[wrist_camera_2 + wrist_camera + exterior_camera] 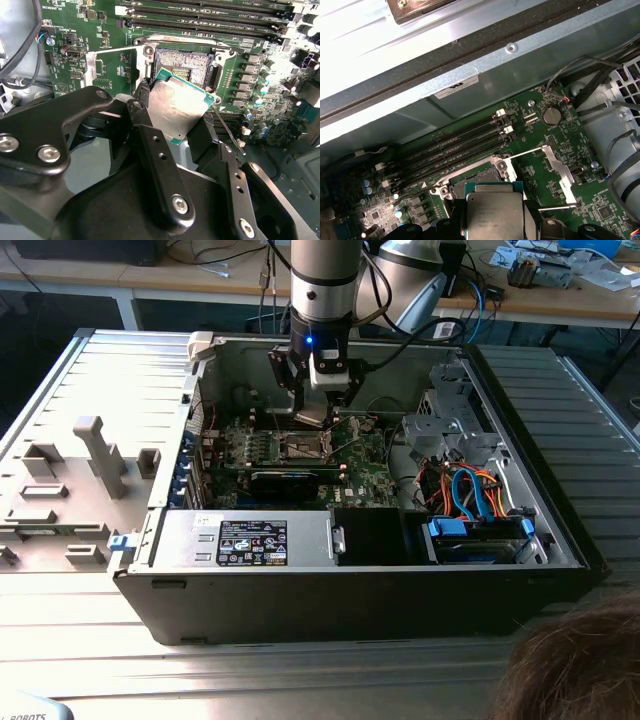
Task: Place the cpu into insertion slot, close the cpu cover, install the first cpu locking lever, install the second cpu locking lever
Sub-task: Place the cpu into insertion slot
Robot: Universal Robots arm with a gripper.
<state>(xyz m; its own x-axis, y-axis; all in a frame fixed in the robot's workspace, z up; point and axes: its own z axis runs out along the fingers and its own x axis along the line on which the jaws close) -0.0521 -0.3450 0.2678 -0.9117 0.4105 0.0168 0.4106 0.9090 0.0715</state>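
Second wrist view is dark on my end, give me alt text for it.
The gripper holds the cpu tilted, close to the empty insertion slot on the green motherboard. The cpu cover lies swung open beside the slot.

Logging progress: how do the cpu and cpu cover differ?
The cpu is a solid grey plate; the cpu cover is a frame with a cut-out middle. The end effector holds the cpu tilted at the insertion slot; the cpu cover lies swung open beside it. Both are square and silvery.
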